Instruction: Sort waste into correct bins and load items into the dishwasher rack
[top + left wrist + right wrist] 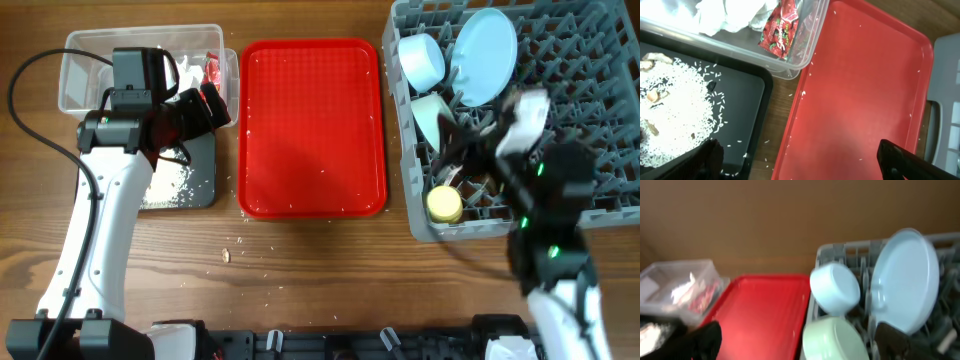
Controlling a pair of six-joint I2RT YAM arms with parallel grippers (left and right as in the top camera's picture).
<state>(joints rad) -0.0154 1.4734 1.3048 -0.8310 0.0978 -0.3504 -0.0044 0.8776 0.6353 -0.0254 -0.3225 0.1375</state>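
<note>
Both the left gripper, over the shallow black rectangular tray's right edge, and the right gripper, above the large grey pegged plastic rack at frame right, gape empty, with the pale blue round plate, light blue bowl, mint bowl and small yellow cup racked, and the red printed wrapper and crumpled white tissue inside the clear rectangular plastic tub at upper left.

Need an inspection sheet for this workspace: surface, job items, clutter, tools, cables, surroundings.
Surface: wooden table, few crumbs near the front.
Job's things: tissue and wrapper in clear tub; rice-like scraps on black tray; plate, blue bowl, mint bowl, yellow cup in rack.
Clutter: red tray between tub and rack.
Tools: left tool open, empty; right tool open, empty.
Cables: black cable looping beside left arm.
Surroundings: nothing seen.
</note>
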